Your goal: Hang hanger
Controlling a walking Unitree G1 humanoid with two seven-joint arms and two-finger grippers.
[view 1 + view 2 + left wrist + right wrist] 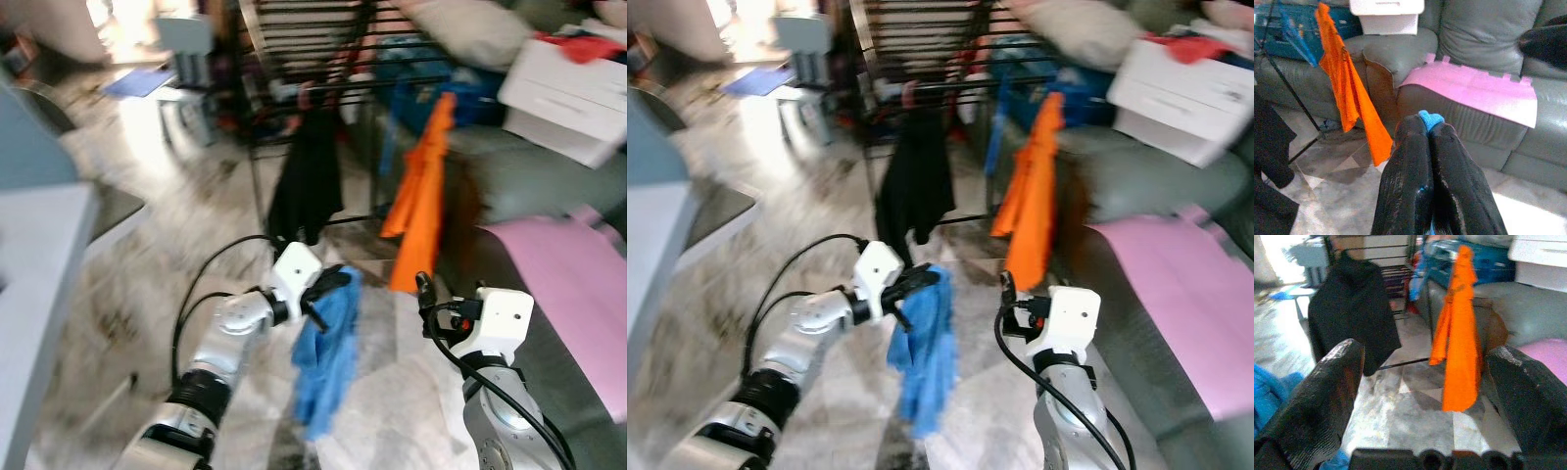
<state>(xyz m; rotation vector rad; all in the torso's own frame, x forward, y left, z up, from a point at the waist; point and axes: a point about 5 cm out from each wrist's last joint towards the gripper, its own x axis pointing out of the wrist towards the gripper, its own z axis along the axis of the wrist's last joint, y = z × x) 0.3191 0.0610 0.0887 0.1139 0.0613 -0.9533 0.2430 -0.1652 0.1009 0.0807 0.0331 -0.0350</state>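
Blue garment [328,357]: hung from the left gripper [331,286] at lower centre, its fingers pressed together on the cloth; no hanger could be made out in it.
Right gripper [423,292]: lower right, fingers spread wide, holding nothing.
Orange garment [423,191] and black garment [309,181]: hung on the drying rack [294,59] above centre.
White box [566,93]: upper right on the grey sofa [1484,34]; contents hidden.

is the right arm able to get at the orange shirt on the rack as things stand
Probably yes. The right gripper is open and holds nothing, and the orange shirt hangs on the rack ahead of it with only bare floor between. The left gripper, shut on the blue cloth, is off to the side.
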